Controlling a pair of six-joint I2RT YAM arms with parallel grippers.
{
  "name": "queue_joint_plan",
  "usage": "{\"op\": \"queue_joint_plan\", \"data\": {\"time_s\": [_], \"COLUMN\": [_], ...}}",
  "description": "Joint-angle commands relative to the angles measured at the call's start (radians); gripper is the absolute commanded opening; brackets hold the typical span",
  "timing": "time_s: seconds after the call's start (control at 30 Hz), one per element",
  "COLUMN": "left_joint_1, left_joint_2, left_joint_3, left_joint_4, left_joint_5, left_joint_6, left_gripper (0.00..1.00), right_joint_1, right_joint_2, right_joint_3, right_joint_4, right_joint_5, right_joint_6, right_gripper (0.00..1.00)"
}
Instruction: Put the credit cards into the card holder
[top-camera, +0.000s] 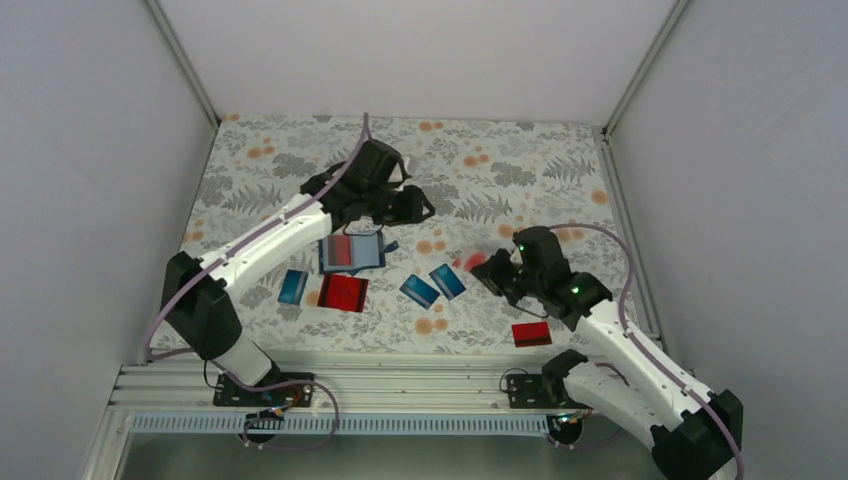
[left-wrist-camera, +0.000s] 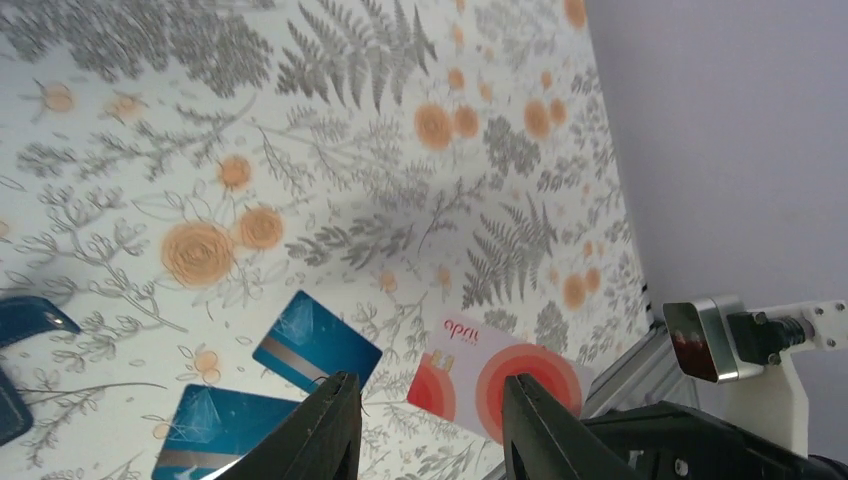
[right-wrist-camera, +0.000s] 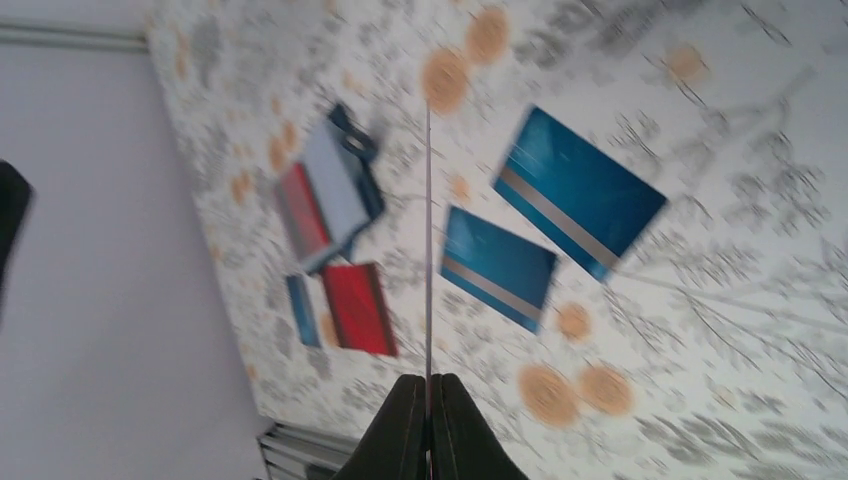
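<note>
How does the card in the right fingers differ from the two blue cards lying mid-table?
Colour: the held card is white with red circles; the two blue cards are blue with a silver stripe.
Pose: the held card is lifted, pinched at one edge by the shut right fingers; the blue cards lie flat on the floral cloth.
Shared: rectangular card shape; all outside the card holder.

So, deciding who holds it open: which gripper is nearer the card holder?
Left. The left gripper hovers just beyond the card holder; the right gripper, pinching a red-and-white card, is farther right, past two blue cards.
</note>
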Motion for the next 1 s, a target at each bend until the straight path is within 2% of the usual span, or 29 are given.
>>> {"op": "queue_joint_plan", "data": {"time_s": [0.0,0.3,0.43,0.57,0.7,0.97], "left_joint_1": [0.049,0.127,0.147,0.157,0.162,0.165], "left_joint_2": [-0.054,-0.144,-0.198,-0.218,-0.207,-0.178], "left_joint_3": [0.032,0.05,-0.021,-0.023,0.01,-0.006], "left_joint_4": [0.005,0.105,0.292,0.445,0.514,0.75], "left_joint_5": [-0.004,0.017,0.064,0.103,0.141,0.195], "left_joint_6": [-0.064,-0.208,-0.306,-0.351,-0.359,-0.423], "left_gripper": [0.37,0.38,0.39,0.45,0.49,0.51], "right_joint_1": [-0.071,-0.13,-0.131,-0.13,-0.127,-0.098], "right_joint_2": [0.043,0.195,0.249,0.315,0.362,0.417], "right_joint_3": [0.073,0.288,0.341,0.455,0.512,0.604], "right_joint_4": [0.155,0.31,0.476,0.562,0.669,0.753], "right_joint_5": [-0.052,-0.09,-0.121,-0.11,-0.119,-0.136], "right_joint_6": [-0.018,-0.021,0.063,0.102,0.196,0.28], "right_gripper": [0.04,0.04,0.04,0.04,0.04,0.04]}}
